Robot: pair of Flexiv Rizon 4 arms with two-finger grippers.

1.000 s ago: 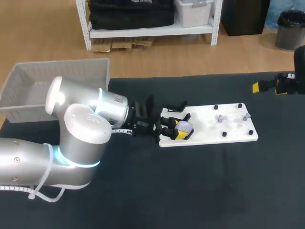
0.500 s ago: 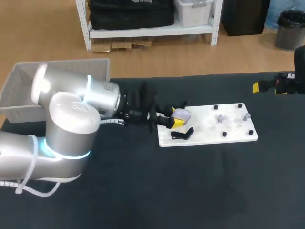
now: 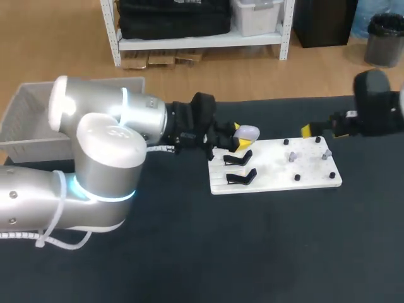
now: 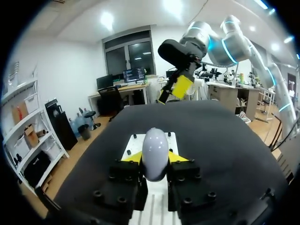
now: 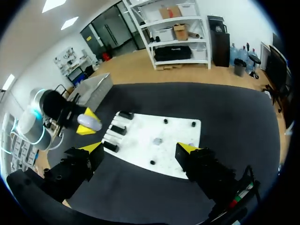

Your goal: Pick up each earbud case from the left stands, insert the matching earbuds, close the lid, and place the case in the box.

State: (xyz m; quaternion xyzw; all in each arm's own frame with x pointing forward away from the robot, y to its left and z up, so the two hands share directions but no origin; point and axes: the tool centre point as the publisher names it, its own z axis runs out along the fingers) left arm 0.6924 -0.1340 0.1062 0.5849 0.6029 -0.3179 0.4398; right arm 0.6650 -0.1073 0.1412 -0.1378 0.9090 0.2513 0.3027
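Above the left end of the white board (image 3: 278, 172), near its far corner and clear of the surface, holds the earbud case (image 3: 247, 132) in the left gripper (image 3: 238, 140), yellow tips pinching the shell from two sides. From the left wrist, shows as a smooth pale lilac pebble, rounded end pointing out along the fingers and standing well past the tips.

Looks small, light and rigid, most likely a glossy hard plastic shell. Probably slippery on those curved flanks, so apt to twist or squirt out under too hard a squeeze. Best taken across the two broad sides, as here, with the lid end left free for opening and for pressing shut afterwards. Cannot tell from these views where the seam or hinge lies. Hinge likely the weak spot if levered.

Toward the board's right end, among black pegs, has what look like two tiny pale earbuds (image 3: 292, 156). Very light and fiddly, easy to flick away, calling for a gentle fingertip pinch.

Near the board's far right corner, has the right gripper (image 5: 139, 149) hovering, fingers spread wide with nothing between them. At the board's left end, leaves the black stands (image 3: 242, 178) bare. For the drop-off, has the white box (image 3: 25, 126) at the tabletop's far left corner.

No brand, label or writing legible on case, board or box.
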